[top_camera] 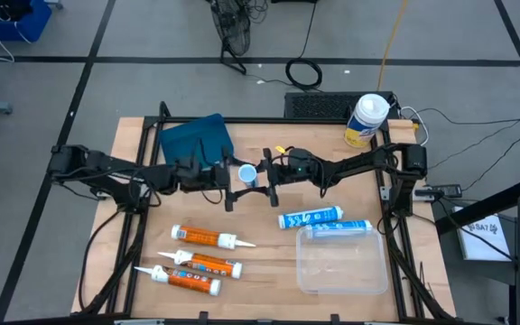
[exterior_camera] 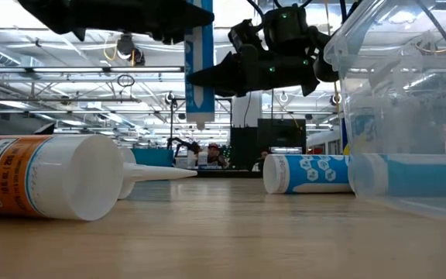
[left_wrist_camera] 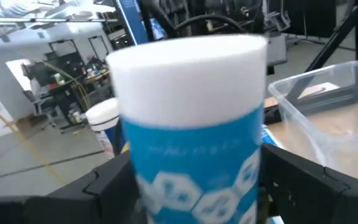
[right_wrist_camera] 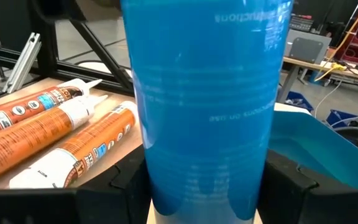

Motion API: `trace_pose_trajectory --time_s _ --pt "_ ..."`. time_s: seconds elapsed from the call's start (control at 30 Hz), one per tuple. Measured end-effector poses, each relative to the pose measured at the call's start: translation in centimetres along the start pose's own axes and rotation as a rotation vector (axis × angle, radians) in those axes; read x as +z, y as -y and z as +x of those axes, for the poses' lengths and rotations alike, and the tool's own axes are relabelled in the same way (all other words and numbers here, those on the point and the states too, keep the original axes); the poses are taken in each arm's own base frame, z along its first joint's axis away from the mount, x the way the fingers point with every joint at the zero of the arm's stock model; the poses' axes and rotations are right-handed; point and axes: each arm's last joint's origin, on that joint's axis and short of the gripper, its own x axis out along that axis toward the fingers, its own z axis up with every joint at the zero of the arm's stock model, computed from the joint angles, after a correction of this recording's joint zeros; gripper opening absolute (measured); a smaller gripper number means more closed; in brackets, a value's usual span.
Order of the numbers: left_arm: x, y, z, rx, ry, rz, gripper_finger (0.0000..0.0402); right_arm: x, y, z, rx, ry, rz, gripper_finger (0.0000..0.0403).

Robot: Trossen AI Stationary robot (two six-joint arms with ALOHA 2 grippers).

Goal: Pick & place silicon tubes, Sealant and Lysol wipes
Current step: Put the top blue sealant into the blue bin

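Blue sealant tube [top_camera: 246, 173]: held upright above mid-surface, between both arms.
Left gripper [top_camera: 225, 173]: fingers clamped on tube.
Right gripper [top_camera: 266, 173]: fingers clamped on tube.
Handling: judged stiff, smooth, likely slippery; grip mid-barrel, not nozzle.
Count: three orange tubes [top_camera: 204, 237], three blue, one Lysol wipes [top_camera: 366, 118] at far right corner, one clear bin [top_camera: 341, 262].
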Motion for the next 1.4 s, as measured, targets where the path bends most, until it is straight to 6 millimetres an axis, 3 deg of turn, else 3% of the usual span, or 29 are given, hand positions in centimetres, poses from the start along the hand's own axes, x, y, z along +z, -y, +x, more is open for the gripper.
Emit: trace_pose_trajectory --time_s 0.2,0.33,0.43,0.6,0.67,0.8,0.87,0.97,1.07,1.17,1.33,1.4 --pt "0.3 -0.2 0.0 0.056 0.013 -0.137 0.0298 -0.1 0.0 0.0 0.001 -0.009 0.004 0.0205" --pt "0.5 -0.1 0.0 0.053 0.028 -0.122 0.0218 -0.3 -0.1 0.0 0.005 -0.031 0.018 0.0205" --pt "0.5 -0.1 -0.2 0.062 0.006 -0.092 0.0216 -0.4 -0.1 0.0 0.005 -0.037 0.024 0.0204" --pt "2.1 -1.0 -2.1 0.096 -0.007 -0.058 0.0216 0.0 0.0 0.0 -0.007 -0.022 0.034 0.0205" --pt "3.0 -1.3 -3.5 0.137 -0.024 -0.032 0.0215 0.0 0.1 0.0 -0.025 -0.024 0.076 0.0243" --pt "4.7 -2.6 -6.7 0.282 -0.066 0.024 0.0215 -0.1 0.3 0.0 -0.034 -0.037 0.155 0.0358" --pt "5.3 -3.2 -8.2 0.373 -0.082 0.019 0.0215 -0.1 0.4 -0.1 -0.047 -0.044 0.187 0.0385" --pt "5.9 -5.0 -10.6 0.746 -0.194 0.055 0.0215 0.2 -0.1 -0.2 0.026 -0.038 0.201 0.0379" --pt "6.3 -5.9 -12.1 1.083 -0.326 0.061 0.0215 -1.4 -0.9 -0.1 0.066 -0.123 0.221 0.0367" --pt "5.9 -6.1 -12.5 1.175 -0.423 0.11 0.0215 1.0 -0.1 -0.3 0.006 -0.004 0.149 0.0363" --pt "6.1 -6.0 -12.2 1.132 -0.389 0.102 0.0215 -0.4 -0.6 -0.2 0.034 -0.076 0.167 0.0363" --pt "5.5 -6.0 -12.0 1.151 -0.437 0.125 0.0215 0.5 -0.3 -0.4 0.011 -0.031 0.156 0.0363"
